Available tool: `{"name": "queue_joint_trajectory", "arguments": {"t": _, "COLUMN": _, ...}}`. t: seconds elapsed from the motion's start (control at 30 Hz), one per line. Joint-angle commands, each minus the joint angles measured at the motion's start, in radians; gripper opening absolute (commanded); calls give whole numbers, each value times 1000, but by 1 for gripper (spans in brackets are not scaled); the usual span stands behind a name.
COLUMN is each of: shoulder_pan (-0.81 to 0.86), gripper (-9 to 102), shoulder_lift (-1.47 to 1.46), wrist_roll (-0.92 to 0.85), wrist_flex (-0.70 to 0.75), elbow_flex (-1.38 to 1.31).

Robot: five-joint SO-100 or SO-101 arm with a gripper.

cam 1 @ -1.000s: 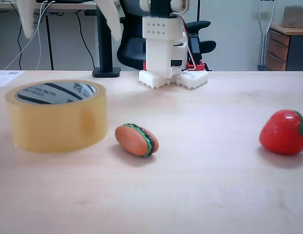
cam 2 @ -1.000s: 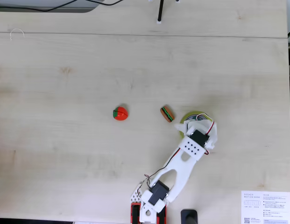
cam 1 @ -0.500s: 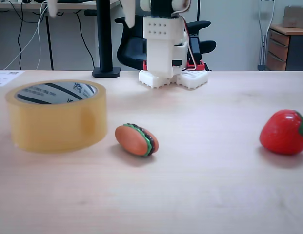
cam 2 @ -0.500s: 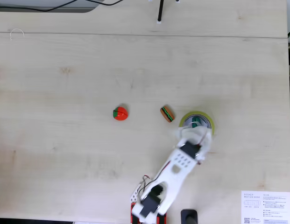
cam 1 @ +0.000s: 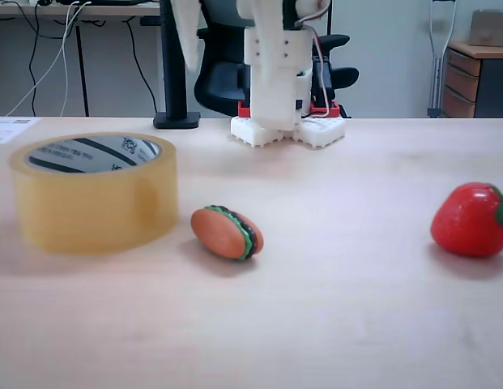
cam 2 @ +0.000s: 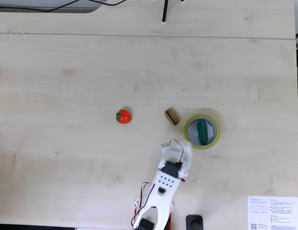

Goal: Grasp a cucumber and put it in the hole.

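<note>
I get bright, even light on the counter — soft shadows (low view slightly blurry), no glare.

In a fixed view from table height, the tape roll hides whatever lies in the hole; its wall blocks the inside. Right of the tape roll, the strawberry is cut by the picture's right edge. Behind the roll, the arm runs off the top edge. In a fixed view from above, the gripper, near the tape roll, is blurred, its jaws unreadable.
</note>
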Motion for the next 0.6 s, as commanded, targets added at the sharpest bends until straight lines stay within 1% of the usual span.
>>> {"name": "queue_joint_trajectory", "arguments": {"t": 0.0, "shoulder_pan": -11, "gripper": 17, "shoulder_lift": 71, "wrist_roll": 23, "wrist_flex": -28, "elbow_flex": 29}}
{"name": "queue_joint_trajectory", "arguments": {"t": 0.2, "shoulder_pan": -11, "gripper": 14, "shoulder_lift": 112, "wrist_roll": 41, "wrist_flex": -28, "elbow_flex": 81}}
{"name": "queue_joint_trajectory", "arguments": {"t": 0.33, "shoulder_pan": -11, "gripper": 13, "shoulder_lift": 189, "wrist_roll": 74, "wrist_flex": -28, "elbow_flex": 135}}
{"name": "queue_joint_trajectory", "arguments": {"t": 0.57, "shoulder_pan": -12, "gripper": 15, "shoulder_lift": 281, "wrist_roll": 86, "wrist_flex": -32, "elbow_flex": 166}}
